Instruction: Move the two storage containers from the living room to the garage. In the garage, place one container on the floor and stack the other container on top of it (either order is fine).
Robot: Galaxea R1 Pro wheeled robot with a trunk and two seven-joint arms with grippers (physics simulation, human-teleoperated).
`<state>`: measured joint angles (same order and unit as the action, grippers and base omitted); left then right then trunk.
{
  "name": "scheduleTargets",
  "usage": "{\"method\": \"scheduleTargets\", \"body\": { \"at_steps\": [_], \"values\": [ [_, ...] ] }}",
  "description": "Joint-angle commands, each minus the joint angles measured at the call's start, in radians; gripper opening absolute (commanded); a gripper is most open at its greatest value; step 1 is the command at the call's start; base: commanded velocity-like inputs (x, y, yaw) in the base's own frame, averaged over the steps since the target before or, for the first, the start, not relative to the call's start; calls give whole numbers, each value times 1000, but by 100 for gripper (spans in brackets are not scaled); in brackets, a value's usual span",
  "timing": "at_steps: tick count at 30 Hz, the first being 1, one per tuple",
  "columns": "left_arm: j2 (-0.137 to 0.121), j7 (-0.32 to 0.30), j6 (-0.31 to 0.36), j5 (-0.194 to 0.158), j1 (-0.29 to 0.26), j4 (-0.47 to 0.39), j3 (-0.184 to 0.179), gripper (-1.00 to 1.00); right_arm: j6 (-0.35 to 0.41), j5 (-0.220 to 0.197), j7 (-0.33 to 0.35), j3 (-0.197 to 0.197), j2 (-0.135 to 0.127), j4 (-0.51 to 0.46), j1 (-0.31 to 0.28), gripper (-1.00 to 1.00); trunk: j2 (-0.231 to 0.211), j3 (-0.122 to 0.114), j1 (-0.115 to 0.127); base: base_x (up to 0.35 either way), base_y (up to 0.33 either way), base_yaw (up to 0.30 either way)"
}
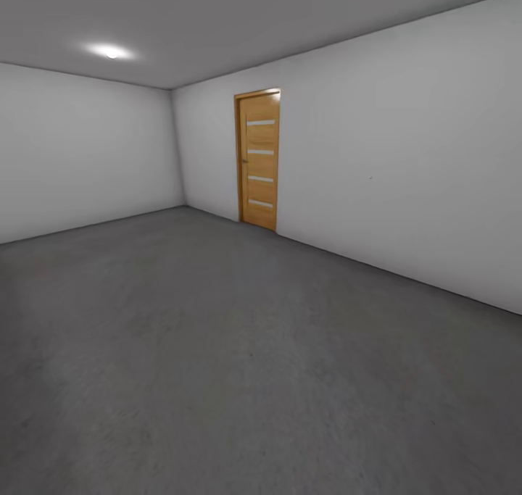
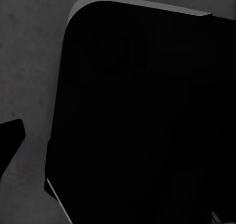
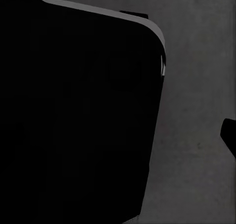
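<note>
- Fingers cannot be judged open or closed: each wrist view has a black rounded body over grey floor (image 2: 29, 61), with a dark tip at the edge.
- Head view: garage, wooden door (image 1: 259, 159) in the white wall (image 1: 406, 154), ceiling spotlight (image 1: 109, 51); no writing readable.

One wooden door (image 1: 259, 159), one ceiling spotlight (image 1: 110, 51), two white walls (image 1: 406, 154).

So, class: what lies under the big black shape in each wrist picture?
Dark grey concrete floor shows around the black rounded body in the left wrist view, and likewise beside the one in the right wrist view. Whatever lies directly beneath each body is covered.
</note>
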<state>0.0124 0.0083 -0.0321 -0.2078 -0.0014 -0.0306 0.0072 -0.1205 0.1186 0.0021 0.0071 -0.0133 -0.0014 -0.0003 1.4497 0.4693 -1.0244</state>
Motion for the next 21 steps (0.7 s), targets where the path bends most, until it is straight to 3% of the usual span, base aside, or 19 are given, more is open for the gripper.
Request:
{"method": "scheduleTargets", "body": {
  "at_steps": [1,16,21],
  "values": [
    [0,1,-3,-6,0,0,0,100,-2,6,2,0,1,0,0,100,0,1,-1,322,0,0],
    [-3,1,1,-6,0,0,0,100,-4,5,-4,-8,13,1,0,100,0,1,-1,322,0,0],
    [-3,1,0,-6,0,0,0,100,-6,2,-3,-9,13,1,0,100,0,1,-1,322,0,150]
  ]
}}
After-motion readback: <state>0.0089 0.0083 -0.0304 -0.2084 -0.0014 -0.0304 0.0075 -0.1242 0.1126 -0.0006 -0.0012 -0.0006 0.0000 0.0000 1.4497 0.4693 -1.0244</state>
